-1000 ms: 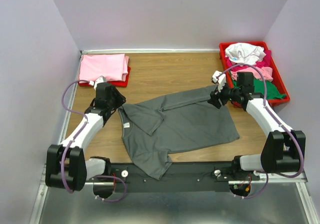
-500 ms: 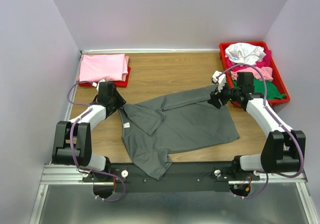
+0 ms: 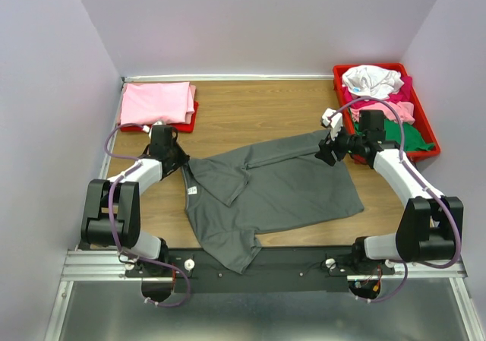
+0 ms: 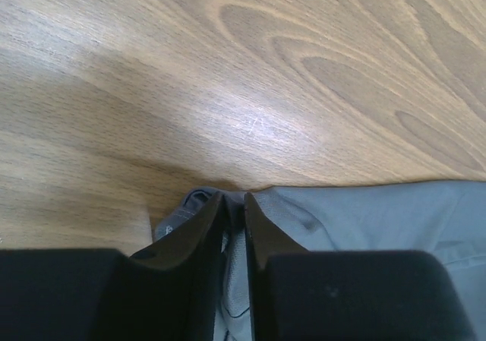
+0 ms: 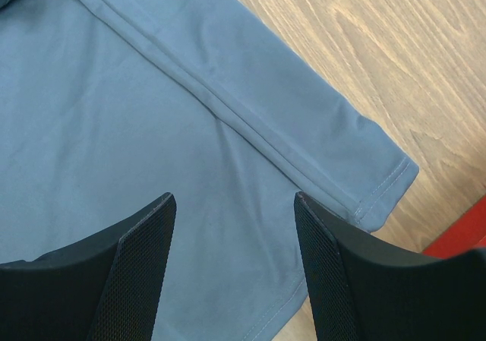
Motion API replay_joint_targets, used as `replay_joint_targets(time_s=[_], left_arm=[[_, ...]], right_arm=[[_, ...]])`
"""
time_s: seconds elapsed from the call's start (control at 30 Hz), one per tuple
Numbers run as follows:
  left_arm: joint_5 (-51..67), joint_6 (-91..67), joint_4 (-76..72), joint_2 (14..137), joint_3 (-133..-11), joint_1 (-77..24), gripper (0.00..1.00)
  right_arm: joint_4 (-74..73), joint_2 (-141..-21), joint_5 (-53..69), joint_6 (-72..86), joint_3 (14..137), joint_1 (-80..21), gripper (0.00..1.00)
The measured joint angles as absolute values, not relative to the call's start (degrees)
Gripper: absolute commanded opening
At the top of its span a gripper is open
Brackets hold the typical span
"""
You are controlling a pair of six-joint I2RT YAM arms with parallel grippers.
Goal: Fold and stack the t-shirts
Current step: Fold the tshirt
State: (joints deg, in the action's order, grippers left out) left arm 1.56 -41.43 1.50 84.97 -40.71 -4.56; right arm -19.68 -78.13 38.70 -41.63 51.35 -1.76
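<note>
Left claw (image 4: 233,201) nipping grey t-shirt (image 4: 364,219) edge, pinched cloth mostly hidden, right claw (image 5: 231,198) spread wide over its corner

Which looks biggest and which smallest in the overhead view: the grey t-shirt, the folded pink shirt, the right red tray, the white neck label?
Largest to smallest:
1. grey t-shirt
2. right red tray
3. folded pink shirt
4. white neck label

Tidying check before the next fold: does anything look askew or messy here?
The dark grey t-shirt lies skewed on the table, its near corner draped over the black rail. The red tray at right holds a crumpled heap of shirts, unlike the flat pink shirts far left.
</note>
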Motion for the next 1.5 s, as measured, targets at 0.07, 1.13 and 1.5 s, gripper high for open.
replay_joint_targets(time_s=[0.07, 1.13, 1.5], left_arm=[[1.56, -41.43, 1.5, 84.97, -40.71, -4.56, 0.18], [1.1, -40.05, 6.09, 71.22, -38.11, 2.31, 0.9], [22.04, -32.77, 0.82, 52.82, -41.34, -4.73, 0.77]], right_arm=[[-19.73, -78.13, 38.7, -41.63, 51.35, -1.76, 0.71], [-21.41, -77.95, 38.68, -44.38, 51.35, -1.76, 0.71], [-57.14, -76.99, 49.1, -78.24, 59.48, -1.76, 0.9]])
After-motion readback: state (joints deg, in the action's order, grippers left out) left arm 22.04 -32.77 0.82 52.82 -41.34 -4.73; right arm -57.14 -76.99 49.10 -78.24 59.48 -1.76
